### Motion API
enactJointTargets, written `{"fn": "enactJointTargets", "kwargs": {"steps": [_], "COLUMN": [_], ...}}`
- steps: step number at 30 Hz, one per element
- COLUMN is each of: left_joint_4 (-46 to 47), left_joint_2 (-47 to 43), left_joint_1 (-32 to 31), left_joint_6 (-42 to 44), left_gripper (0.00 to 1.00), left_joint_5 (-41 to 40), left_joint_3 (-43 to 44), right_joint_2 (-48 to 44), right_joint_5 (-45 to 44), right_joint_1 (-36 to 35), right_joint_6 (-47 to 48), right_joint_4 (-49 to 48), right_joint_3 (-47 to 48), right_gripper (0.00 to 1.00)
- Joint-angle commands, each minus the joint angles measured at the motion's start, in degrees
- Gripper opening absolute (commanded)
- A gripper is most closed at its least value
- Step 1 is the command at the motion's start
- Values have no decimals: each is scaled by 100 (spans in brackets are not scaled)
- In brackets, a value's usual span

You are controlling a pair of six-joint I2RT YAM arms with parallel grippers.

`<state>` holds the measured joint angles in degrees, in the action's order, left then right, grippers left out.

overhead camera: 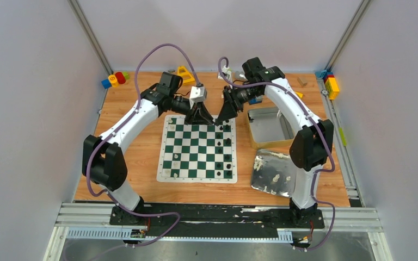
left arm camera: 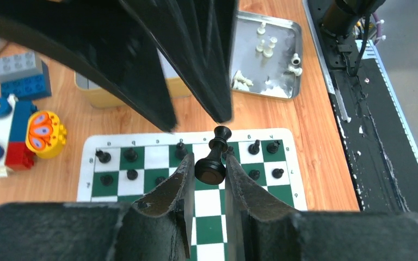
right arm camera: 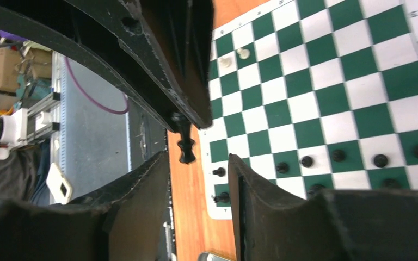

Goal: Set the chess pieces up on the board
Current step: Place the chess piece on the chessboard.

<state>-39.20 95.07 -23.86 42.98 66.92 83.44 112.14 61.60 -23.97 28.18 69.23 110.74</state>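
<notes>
The green-and-white board (overhead camera: 198, 149) lies mid-table. Black chess pieces (overhead camera: 227, 142) stand in its two right-hand columns, and a few white ones (overhead camera: 174, 173) on its left side. Both grippers meet over the board's far edge. My left gripper (left arm camera: 209, 160) is shut on a black chess piece (left arm camera: 213, 162), which is tilted with its round base toward the camera. My right gripper (right arm camera: 197, 157) stands open just beside it, touching nothing. In the right wrist view the held piece (right arm camera: 185, 145) hangs from the left fingertips (right arm camera: 188, 117).
An open silver tin (overhead camera: 269, 128) sits right of the board. Nearer the arm bases, a flat tin lid (overhead camera: 275, 174) holds loose white pieces (left arm camera: 265, 46). Colourful toy blocks lie at the far left (overhead camera: 115, 79), far middle (overhead camera: 185, 73) and far right (overhead camera: 331, 84).
</notes>
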Motion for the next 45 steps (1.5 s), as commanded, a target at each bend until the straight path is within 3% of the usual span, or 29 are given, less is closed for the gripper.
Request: {"fn": "enactJointTargets", "kwargs": {"steps": [1,10,18,23,35,37,41,45], "left_joint_4": [1967,4671,6159,6784,7136,7148,7231,7293], "left_joint_2": [-605,-618,-498,-441,-371,-374,-395,-410], "left_joint_1": [-9,65,91,92,124,127,143,173], "left_joint_6": [-1943,-5496,-7068,-7477,-7727,-7727,-7758,-7810], "left_gripper": [0,0,0,0,0,0,0,0], "left_joint_5": [-370,-1130,-1446,-1445,-1512,-1536,-1577,-1621], "left_joint_3": [-603,-1297,-1926,-2105,-2342,-2372,-2418,-2473], "right_joint_2": [-450,-1030,-1137,-1126,-1181,-1177,-1204,-1245], "right_joint_5": [150,-188,-29,-53,362,387,333,360], "right_joint_1": [338,515,511,513,518,524,537,549], "right_joint_6": [-709,-2246,-3026,-3113,-3155,-3156,-3135,-3135], "right_joint_4": [-1028,-3181,-3903,-4047,-4181,-4177,-4185,-4187], "right_joint_3": [-87,-1174,-1503,-1659,-1778,-1808,-1878,-1900], "right_gripper": [49,57,57,53,24,24,36,38]}}
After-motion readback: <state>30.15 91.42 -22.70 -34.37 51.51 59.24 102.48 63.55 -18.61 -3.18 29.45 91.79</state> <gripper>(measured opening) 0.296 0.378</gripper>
